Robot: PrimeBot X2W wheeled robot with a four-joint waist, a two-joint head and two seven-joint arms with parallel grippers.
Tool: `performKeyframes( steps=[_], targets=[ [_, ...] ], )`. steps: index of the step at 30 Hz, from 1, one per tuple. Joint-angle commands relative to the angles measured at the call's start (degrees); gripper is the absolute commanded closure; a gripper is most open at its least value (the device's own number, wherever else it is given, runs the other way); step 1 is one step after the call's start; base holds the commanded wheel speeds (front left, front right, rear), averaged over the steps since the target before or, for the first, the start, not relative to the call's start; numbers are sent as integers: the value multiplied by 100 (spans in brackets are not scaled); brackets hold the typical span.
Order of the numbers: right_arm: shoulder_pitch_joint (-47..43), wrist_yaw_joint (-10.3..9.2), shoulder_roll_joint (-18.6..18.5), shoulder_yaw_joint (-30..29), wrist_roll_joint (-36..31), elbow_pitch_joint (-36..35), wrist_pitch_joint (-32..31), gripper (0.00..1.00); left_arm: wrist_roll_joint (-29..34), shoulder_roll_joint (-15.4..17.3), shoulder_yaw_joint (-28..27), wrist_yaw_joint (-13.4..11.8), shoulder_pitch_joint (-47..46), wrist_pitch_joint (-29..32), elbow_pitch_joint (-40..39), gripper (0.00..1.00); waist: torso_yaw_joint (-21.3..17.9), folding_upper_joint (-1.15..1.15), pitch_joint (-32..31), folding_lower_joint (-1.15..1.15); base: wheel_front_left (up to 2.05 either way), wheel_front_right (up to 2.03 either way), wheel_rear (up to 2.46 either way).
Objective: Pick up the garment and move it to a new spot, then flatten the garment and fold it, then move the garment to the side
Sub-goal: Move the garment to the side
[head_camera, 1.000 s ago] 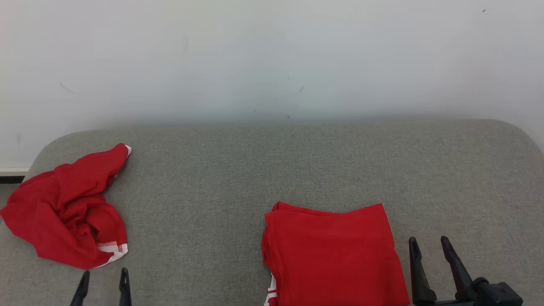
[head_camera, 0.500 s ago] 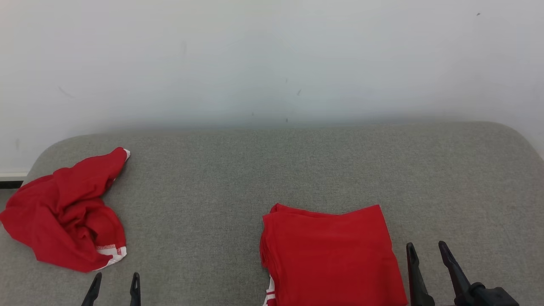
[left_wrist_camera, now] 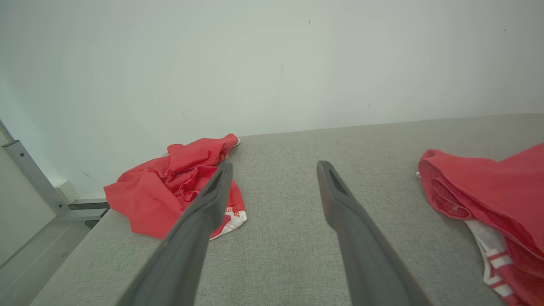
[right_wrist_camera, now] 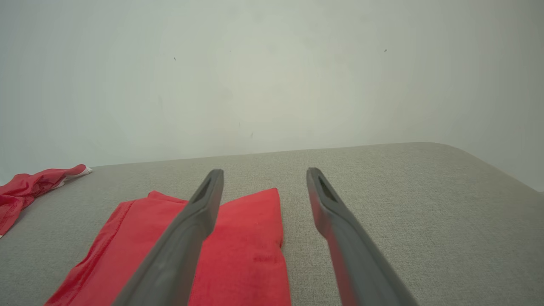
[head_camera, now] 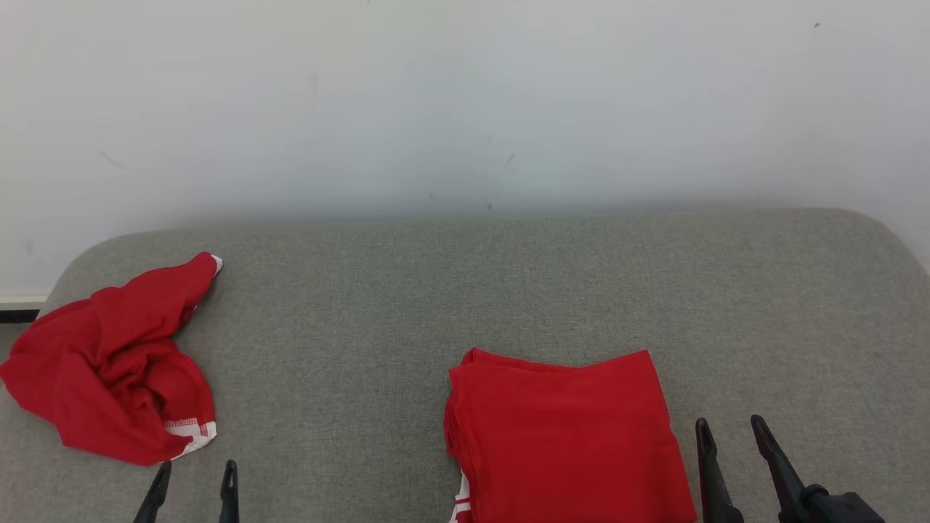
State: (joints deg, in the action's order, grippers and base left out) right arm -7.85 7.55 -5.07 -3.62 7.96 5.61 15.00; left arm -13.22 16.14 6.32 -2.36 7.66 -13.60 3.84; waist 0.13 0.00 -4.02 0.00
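In the head view, a grey upholstered surface (head_camera: 436,290) fills the lower half of the frame, with a plain white wall (head_camera: 465,94) above it. A crumpled garment (head_camera: 109,370), red with white stitched trim, lies in a heap at the left edge, part of it hanging past the rounded corner of the surface. A folded garment (head_camera: 567,436), also red, lies flat at lower centre-right, a strip of white trim peeking out at its lower left corner. The left gripper (head_camera: 199,466) shows at the lower left, just below the crumpled heap, its fingers spread and holding nothing. The right gripper (head_camera: 729,421) stands at the lower right, just beside the folded garment's right edge, jaws apart and empty. In the left wrist view, the left gripper (left_wrist_camera: 275,165) points across the surface (left_wrist_camera: 289,238) with its fingers wide apart; the crumpled garment (left_wrist_camera: 148,195) sits at centre left, partly behind the left finger, and the folded garment (left_wrist_camera: 488,187) shows its layered edge at the right. A grey metal rail (left_wrist_camera: 29,174) slants along the left edge. In the right wrist view, the right gripper (right_wrist_camera: 264,172) hovers with fingers parted above the folded garment (right_wrist_camera: 246,246), which lies at lower centre-left, while a bit of the crumpled garment (right_wrist_camera: 25,187) shows at the far left.
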Motion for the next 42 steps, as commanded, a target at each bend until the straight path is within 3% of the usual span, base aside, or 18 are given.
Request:
performKeyframes(
  steps=[1,32,42],
  targets=[
    [-34,-15,0,-6,-28,12,25,0,-18,26,-15,-22,41,-3,-23,0,1,0,3,0,0,0,0],
    [-46,-15,-28,-32,-22,33,25,0,-173,90,42,-162,86,6,-75,0,-4,0,74,0,0,0,0],
    [781,-15,-455,191,-70,243,-246,0,-221,76,87,-176,-62,-12,-27,0,57,0,153,0,0,0,0]
  ],
)
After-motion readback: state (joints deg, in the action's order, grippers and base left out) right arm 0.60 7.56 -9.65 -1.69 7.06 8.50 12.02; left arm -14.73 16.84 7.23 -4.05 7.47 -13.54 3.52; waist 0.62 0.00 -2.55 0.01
